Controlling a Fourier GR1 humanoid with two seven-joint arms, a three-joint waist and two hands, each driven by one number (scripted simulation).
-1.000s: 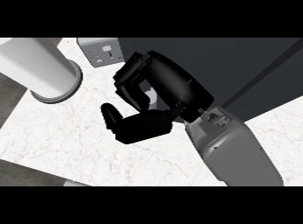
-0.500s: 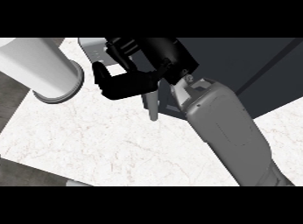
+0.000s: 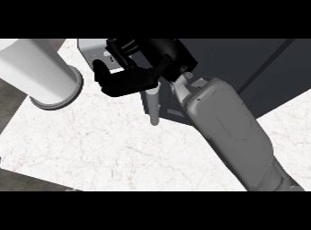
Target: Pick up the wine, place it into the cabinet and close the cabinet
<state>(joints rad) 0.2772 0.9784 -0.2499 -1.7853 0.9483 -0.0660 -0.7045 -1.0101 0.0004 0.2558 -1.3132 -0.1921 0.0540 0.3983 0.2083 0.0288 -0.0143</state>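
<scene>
Upper left: white cylinder (image 3: 35, 74), role unclear. Upper centre: right hand (image 3: 128, 78), fingers curled but not round the cabinet's pale bar handle (image 3: 154, 105). Upper right: dark cabinet (image 3: 251, 67). Wine: not visible. Left hand: partly visible at the lower left edge. Advice: push door squarely, keeping the handle from slipping.

I can't see what my right robot hand (image 3: 128, 81) covers; the cabinet (image 3: 251, 63) runs off the top edge.
</scene>
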